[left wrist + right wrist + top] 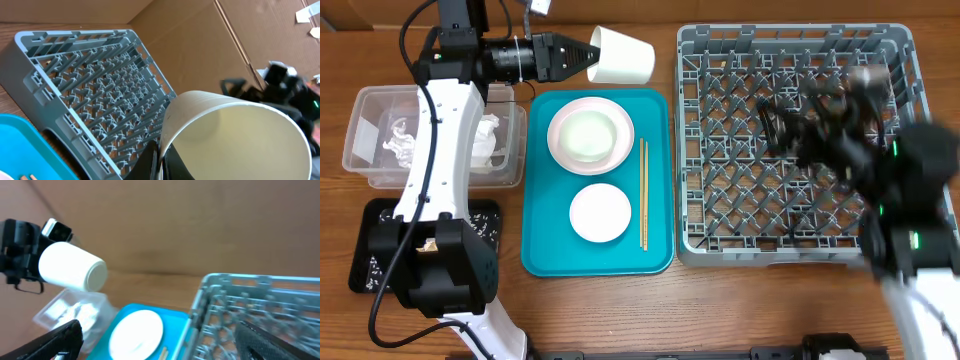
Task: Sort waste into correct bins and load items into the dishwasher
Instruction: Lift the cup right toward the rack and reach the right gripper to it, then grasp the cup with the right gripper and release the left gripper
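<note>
Overhead: left end effector (588, 55) clamped on the cup (625, 57) rim, seemingly to carry it to the rack (790, 38); right end effector (159, 327) spread apart.

Even, bright light from above; shadows faint. Black right arm (920, 160) motion-blurred over square grey plastic rack (730, 130). Right wrist view soft throughout.

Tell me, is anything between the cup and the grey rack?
Nothing visible. The left tool holds the white cup beside the grey rack, with open space between. The right arm hangs over the rack's right side.
</note>
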